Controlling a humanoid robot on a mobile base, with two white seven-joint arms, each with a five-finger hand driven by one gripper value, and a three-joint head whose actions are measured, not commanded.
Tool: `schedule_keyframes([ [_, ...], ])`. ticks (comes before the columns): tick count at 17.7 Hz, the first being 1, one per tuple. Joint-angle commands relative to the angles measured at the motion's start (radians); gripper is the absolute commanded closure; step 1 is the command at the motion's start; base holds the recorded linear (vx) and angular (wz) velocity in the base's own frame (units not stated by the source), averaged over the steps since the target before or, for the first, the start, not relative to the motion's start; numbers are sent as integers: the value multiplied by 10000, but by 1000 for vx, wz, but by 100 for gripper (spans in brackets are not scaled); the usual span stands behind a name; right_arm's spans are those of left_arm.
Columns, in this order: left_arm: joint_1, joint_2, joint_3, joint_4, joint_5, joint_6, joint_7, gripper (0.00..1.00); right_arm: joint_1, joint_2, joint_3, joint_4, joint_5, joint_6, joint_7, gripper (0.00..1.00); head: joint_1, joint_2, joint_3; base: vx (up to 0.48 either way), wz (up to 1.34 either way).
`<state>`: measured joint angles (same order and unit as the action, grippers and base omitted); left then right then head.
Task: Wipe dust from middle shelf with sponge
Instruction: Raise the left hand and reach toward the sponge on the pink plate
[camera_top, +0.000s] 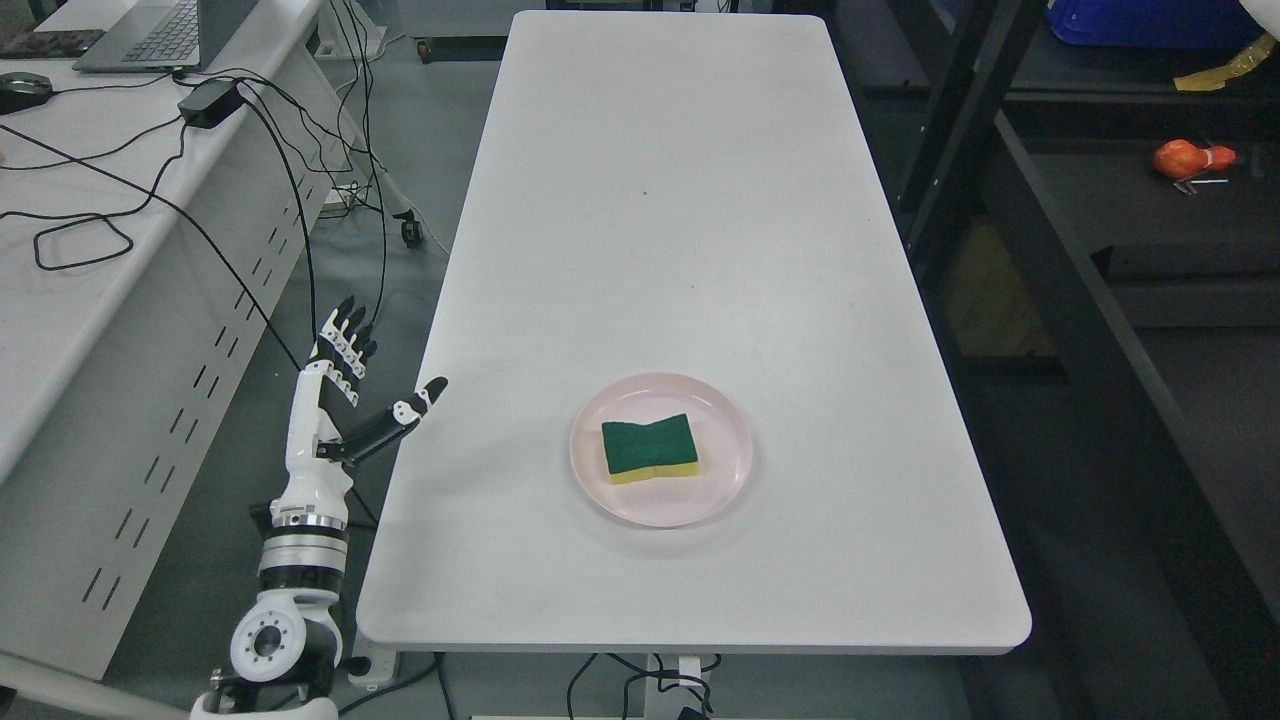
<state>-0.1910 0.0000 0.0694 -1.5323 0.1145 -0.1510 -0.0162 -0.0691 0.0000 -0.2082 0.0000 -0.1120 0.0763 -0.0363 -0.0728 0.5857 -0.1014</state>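
Note:
A green-topped sponge with a yellow underside lies flat on a pale pink plate on the near half of the white table. My left hand is raised beside the table's left edge, well to the left of the plate, fingers spread and thumb pointing toward the table, holding nothing. The dark shelf unit stands along the right side of the table. My right arm does not show.
A white desk with a laptop, a power brick and trailing black cables is at the left. On the shelf unit sit an orange object and a blue bin.

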Motion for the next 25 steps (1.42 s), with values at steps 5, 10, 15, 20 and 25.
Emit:
schedule_keyframes([
  [5,-512,304,-126,-48,21,22,-22,1,1,-175,-5,-175,0,4,-5,0,0,0,0,0,0],
  [10,-2165,2727,-861,1053,-2178,-192,-2226,6,1,-175,-5,-175,0,4,-5,0,0,0,0,0,0],
  [15,-4222,3804,-2331,2482,-8482,-4203,-4269,6,1,-175,11,-175,0,4,-5,0,0,0,0,0,0],
  [20,-5605,3942,-4832,2622,-11894,-6344,-4471,6,1,-175,-5,-175,0,4,-5,0,0,0,0,0,0],
  [25,-6250,3744,-6599,2820,-13154,-6344,-4471,7,1,-175,11,-175,0,4,-5,0,0,0,0,0,0],
])
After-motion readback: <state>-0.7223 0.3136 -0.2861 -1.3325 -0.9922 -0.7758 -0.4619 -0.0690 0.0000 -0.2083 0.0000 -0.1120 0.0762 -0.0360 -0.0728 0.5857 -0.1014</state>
